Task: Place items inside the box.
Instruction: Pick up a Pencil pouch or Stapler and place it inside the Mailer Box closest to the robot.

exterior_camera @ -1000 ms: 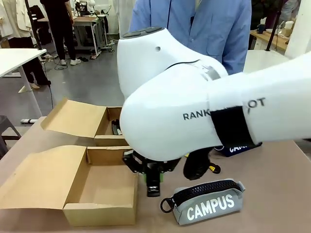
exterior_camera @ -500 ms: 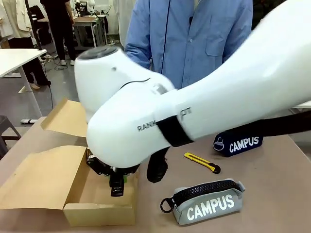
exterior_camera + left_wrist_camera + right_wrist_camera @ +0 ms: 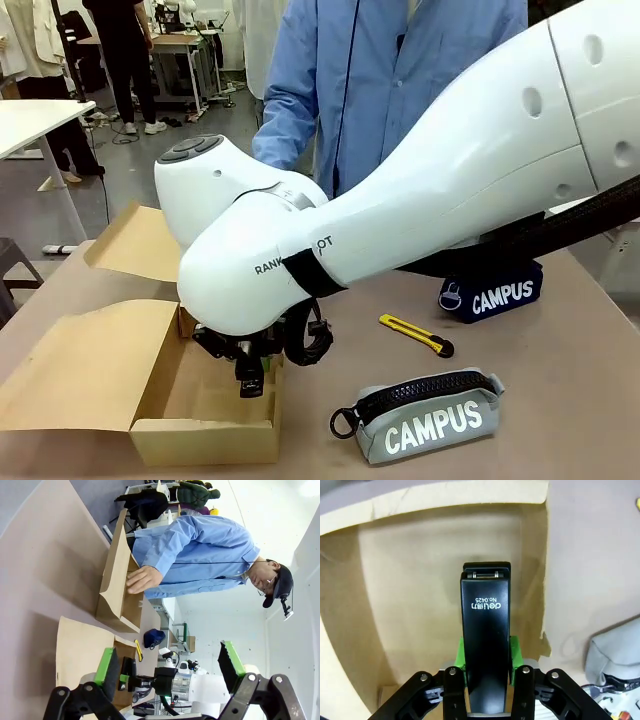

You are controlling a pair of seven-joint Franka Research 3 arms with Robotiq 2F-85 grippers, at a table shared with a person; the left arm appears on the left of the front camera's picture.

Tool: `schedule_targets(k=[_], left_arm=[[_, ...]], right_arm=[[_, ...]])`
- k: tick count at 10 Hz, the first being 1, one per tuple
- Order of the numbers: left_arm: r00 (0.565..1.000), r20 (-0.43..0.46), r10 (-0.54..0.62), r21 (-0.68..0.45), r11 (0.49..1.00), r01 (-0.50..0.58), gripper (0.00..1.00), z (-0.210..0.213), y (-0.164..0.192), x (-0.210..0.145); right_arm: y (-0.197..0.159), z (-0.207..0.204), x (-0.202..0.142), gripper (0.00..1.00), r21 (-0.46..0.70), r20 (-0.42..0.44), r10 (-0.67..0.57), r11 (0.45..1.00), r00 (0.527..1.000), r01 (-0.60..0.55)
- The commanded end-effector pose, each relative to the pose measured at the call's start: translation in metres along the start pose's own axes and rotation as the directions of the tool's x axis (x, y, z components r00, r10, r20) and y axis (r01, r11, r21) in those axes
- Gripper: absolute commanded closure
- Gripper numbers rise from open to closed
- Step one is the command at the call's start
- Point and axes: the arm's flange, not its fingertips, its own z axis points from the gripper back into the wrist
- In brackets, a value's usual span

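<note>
The right gripper [image 3: 486, 652], clamped on the black stapler [image 3: 485, 615], hangs directly above the nearer cardboard box [image 3: 410, 610]; the stapler's long axis is roughly level with its floor.

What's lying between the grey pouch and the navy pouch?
A yellow utility knife lies on the table between them, as the front view shows.
</note>
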Motion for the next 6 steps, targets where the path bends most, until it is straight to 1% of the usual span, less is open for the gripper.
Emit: schedule_targets(k=[1,2,4,6], left_arm=[[1.000,0.007,-0.019,-0.025,0.999,0.020,0.00,-0.0005,-0.0002,-0.0013],[1.000,0.007,-0.019,-0.025,0.999,0.020,0.00,-0.0005,-0.0002,-0.0013],[1.000,0.007,-0.019,-0.025,0.999,0.020,0.00,-0.0005,-0.0002,-0.0013],[1.000,0.007,-0.019,-0.025,0.999,0.020,0.00,-0.0005,-0.0002,-0.0013]], right_arm=[[0.0015,0.0091,-0.0032,0.64,0.014,-0.023,-0.014,1.000,1.000,0.014],[-0.0005,0.0094,-0.0039,0.33,0.016,-0.033,-0.004,1.000,0.999,0.005],[-0.0023,0.0090,-0.0048,0.00,0.018,-0.040,0.010,1.000,0.999,-0.009],[-0.0035,0.0108,-0.0069,0.00,0.018,-0.032,0.014,1.000,0.999,-0.014]])
